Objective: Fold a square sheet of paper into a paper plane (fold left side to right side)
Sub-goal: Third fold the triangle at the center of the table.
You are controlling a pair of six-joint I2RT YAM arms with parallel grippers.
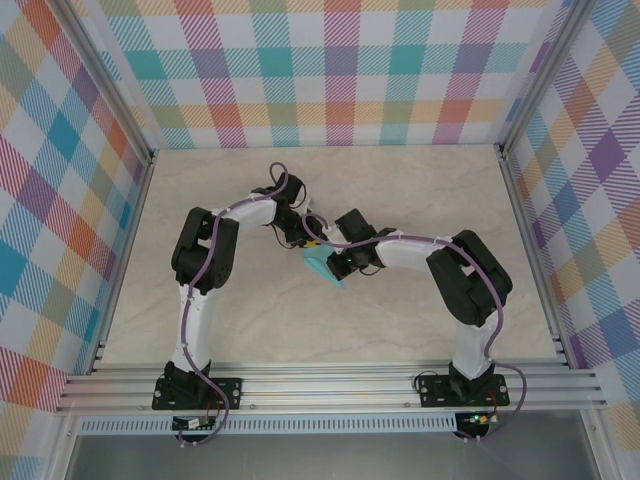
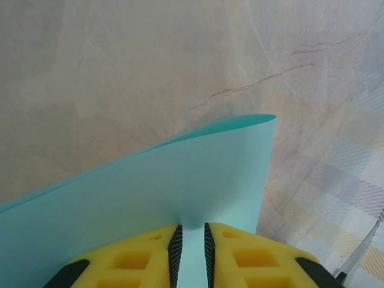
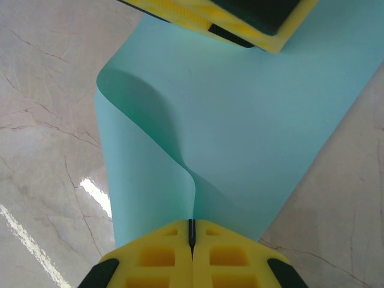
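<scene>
Yellow fingers [image 3: 156, 258] of the right gripper [image 3: 192, 235] are pressed tight together at the bottom of the right wrist view. They pinch a puckered edge of the square sheet of paper [image 3: 258, 120], which runs ahead of the tips and away to their right. Just ahead and left of those tips, one margin of the turquoise sheet curls up off the table [image 3: 42, 120] in a soft hump. The left gripper [image 3: 240, 24] sits over the sheet's far end, straight beyond the right one. Seen from its own wrist, the left gripper [image 2: 193, 240] has its jaws standing slightly apart. Pale paper shows in the slot between the pads, so it looks to be straddling the sheet [image 2: 180, 186] rather than clamping it. Ahead of it the paper rises as a bowed flap to a free upper corner, right of the tips. From above, the two grippers meet mid-table with the sheet [image 1: 322, 270] just under and between them, the left gripper [image 1: 306, 240] on the far side and the right gripper [image 1: 337, 266] on the near side. I judge the side-to-side fold to be under way but not finished. The paper is lifted and bent, no flattened crease shows, and edges are not laid on one another. Pressing that crease and every later fold toward the dart remain.
</scene>
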